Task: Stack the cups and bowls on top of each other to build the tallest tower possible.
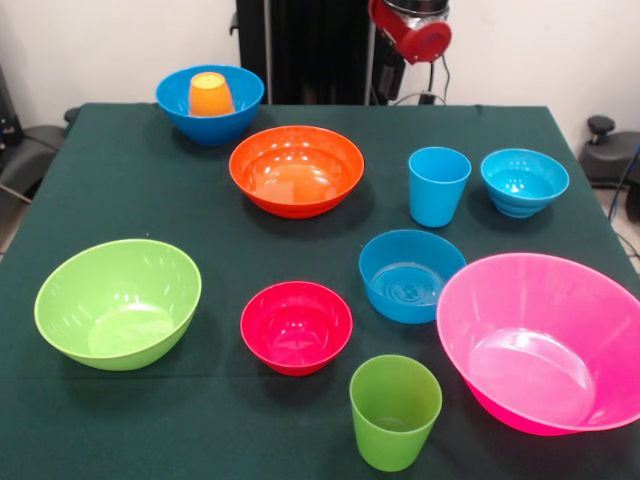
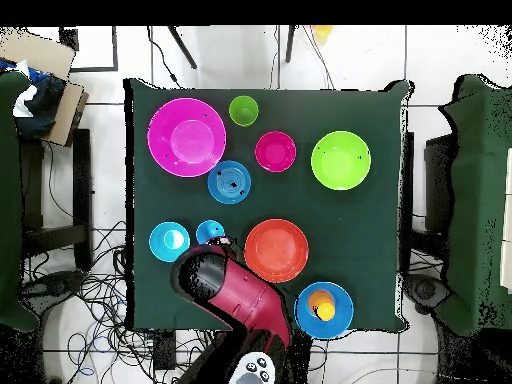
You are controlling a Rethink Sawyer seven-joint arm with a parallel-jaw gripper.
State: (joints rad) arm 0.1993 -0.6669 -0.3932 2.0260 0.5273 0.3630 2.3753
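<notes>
Take the wide orange bowl as your landmark on the dark green cloth of the counter. Everything you see is glossy, smooth plastic: round bowls, tapered cups. Behind it to the left, the large blue bowl holds the orange cup, upside down. To its right stand the light blue cup and the small turquoise bowl. In front of it sit the small red bowl and medium blue bowl, with the green cup nearest the front edge. The lime bowl and pink bowl flank them. The arm hangs above the light blue cup; you cannot tell how its jaws stand.
</notes>
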